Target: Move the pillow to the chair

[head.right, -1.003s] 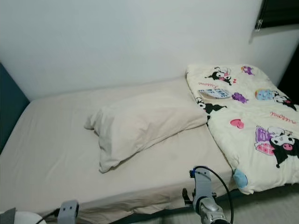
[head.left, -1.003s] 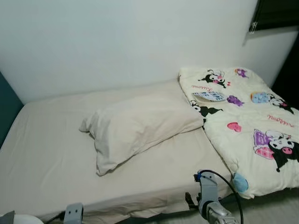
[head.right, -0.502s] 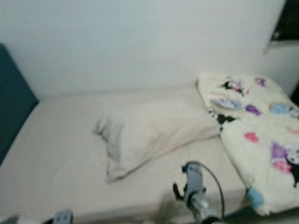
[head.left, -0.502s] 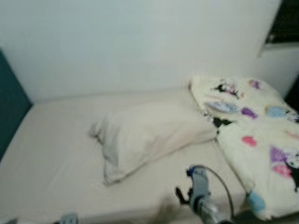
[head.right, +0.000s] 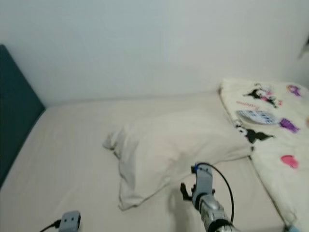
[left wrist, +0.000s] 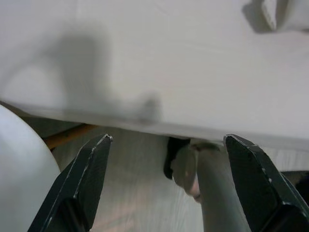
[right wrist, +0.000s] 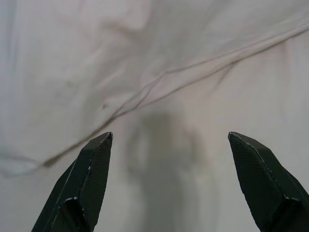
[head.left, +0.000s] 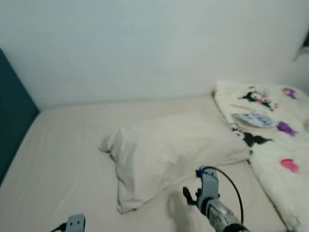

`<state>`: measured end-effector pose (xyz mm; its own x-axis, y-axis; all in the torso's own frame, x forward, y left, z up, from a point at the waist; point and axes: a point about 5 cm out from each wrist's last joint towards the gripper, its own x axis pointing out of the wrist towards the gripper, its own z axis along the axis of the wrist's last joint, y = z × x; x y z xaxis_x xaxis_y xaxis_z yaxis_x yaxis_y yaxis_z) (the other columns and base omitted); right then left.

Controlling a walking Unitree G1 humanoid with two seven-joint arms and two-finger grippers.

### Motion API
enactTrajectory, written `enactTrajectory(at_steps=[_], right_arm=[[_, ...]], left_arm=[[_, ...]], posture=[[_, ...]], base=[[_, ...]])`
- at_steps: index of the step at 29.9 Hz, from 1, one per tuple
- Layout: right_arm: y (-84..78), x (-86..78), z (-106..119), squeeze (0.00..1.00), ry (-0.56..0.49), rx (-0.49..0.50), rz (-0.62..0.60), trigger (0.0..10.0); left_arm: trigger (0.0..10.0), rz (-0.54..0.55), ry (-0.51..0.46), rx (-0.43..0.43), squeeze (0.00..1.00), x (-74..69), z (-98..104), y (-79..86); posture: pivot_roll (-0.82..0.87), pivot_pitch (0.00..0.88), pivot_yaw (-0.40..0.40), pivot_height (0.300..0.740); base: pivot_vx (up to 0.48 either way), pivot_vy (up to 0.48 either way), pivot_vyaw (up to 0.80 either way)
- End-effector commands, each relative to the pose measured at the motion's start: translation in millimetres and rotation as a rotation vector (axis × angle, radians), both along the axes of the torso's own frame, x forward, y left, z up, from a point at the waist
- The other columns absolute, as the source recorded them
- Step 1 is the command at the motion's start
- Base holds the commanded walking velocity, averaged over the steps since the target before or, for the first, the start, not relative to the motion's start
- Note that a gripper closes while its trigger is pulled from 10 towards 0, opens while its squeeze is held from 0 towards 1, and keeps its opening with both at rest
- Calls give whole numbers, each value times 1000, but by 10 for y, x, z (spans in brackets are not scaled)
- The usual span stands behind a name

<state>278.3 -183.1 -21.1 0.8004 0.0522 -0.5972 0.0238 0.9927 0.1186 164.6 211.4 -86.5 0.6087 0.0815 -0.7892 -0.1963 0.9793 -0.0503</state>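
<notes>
A cream pillow [head.left: 169,152] lies slanted across the middle of the bed [head.left: 63,154], one corner pointing toward the bed's front edge. My right arm [head.left: 212,205] reaches over the bed just in front of the pillow's near edge. The right gripper [right wrist: 169,179] is open above the sheet, with the pillow's seam [right wrist: 159,79] right ahead of its fingertips. My left gripper [left wrist: 166,186] hangs low by the bed's front edge, open and holding nothing.
A cartoon-print duvet [head.left: 270,125] is bunched on the right side of the bed, touching the pillow's far corner. A teal headboard [head.left: 12,116] stands at the left, a white wall [head.left: 145,48] behind. A chair leg [left wrist: 212,193] and floor show under the mattress edge.
The camera has come closer to the bed and swung left, so the duvet has slid toward the right edge. My right arm has risen and reached forward over the sheet toward the pillow.
</notes>
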Motion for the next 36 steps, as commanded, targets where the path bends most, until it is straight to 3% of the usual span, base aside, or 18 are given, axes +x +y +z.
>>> enactTrajectory(at_steps=[1, 8, 13, 17, 19, 24, 25, 27, 29, 32, 36], right_arm=[[-93, 7, 24, 0, -18, 19, -43, 10000], [-158, 143, 162, 0, -72, 73, -86, 10000], [-214, 268, 295, 0, -110, 147, -130, 10000], [-217, 286, 316, 0, -120, 164, -136, 10000], [-165, 369, 404, 0, -161, 233, -114, 10000], [-130, 406, 442, 0, -176, 252, -97, 10000], [-109, 426, 463, 0, -185, 269, -94, 10000], [-96, 438, 476, 0, -190, 282, -93, 10000], [-86, 448, 484, 0, -193, 306, -106, 10000], [-64, 467, 500, 0, -205, 427, -179, 10000], [-57, 469, 500, 0, -207, 471, -207, 10000]], left_arm=[[10000, -5, 28, -3, 0, -62, -36, -34], [10000, 21, 27, 11, 0, -59, -30, -2], [10000, 32, 16, 47, 0, -35, -7, 59], [10000, 40, 11, 56, 0, -23, 3, 78], [10000, 95, -59, 137, 0, 130, 119, 242], [10000, 127, -122, 189, 0, 266, 231, 360], [10000, 152, -177, 222, 0, 377, 331, 449], [10000, 169, -214, 243, 0, 448, 400, 506], [10000, 187, -257, 262, 0, 532, 484, 567], [10000, 196, -383, 322, 0, 766, 733, 688], [10000, 206, -471, 348, 0, 908, 908, 751]], posture=[[14, 0, 75, 740], [15, 0, 76, 740], [16, 0, 76, 715], [16, 0, 76, 710], [15, 0, 80, 695], [17, 0, 81, 685], [21, 0, 81, 680], [21, 0, 81, 675], [22, 0, 80, 670], [26, 0, 79, 655], [32, 0, 78, 645]], base=[[0, -480, 0], [0, -69, 0], [0, 0, 0], [0, 0, 0], [0, 0, 0], [0, 0, 0], [0, 0, 0], [0, 0, 0], [0, 0, 0], [0, 0, 0], [0, 0, 0]])
